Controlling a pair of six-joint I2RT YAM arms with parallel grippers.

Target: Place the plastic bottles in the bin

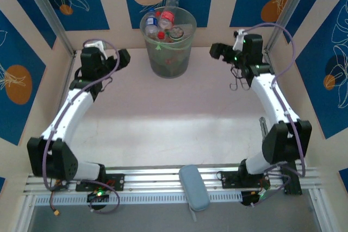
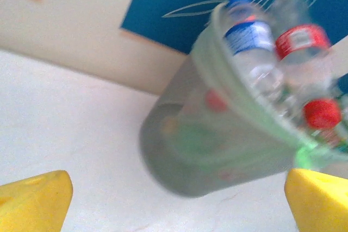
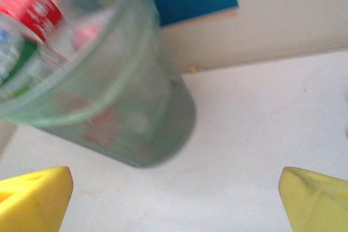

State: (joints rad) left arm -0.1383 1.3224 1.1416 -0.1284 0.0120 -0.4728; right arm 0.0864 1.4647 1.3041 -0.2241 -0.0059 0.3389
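One pale table (image 1: pixel 163 129) carries the lot. The bin (image 1: pixel 169 61) stands upright at its far edge, centred against the back wall. We see the left gripper (image 1: pixel 122 58) and the right gripper (image 1: pixel 217 51) flanking it, near but not touching, each with fingers spread wide and nothing between them. A grey-blue pad (image 1: pixel 194 187) lies on the near rail between the arm bases. The plastic bottles (image 1: pixel 163 23) are heaped inside the bin, several poking above the rim: a blue-labelled bottle (image 2: pixel 249 36), a red-labelled bottle (image 2: pixel 302 39) beside it, and a red cap (image 2: pixel 322 113) lower down.
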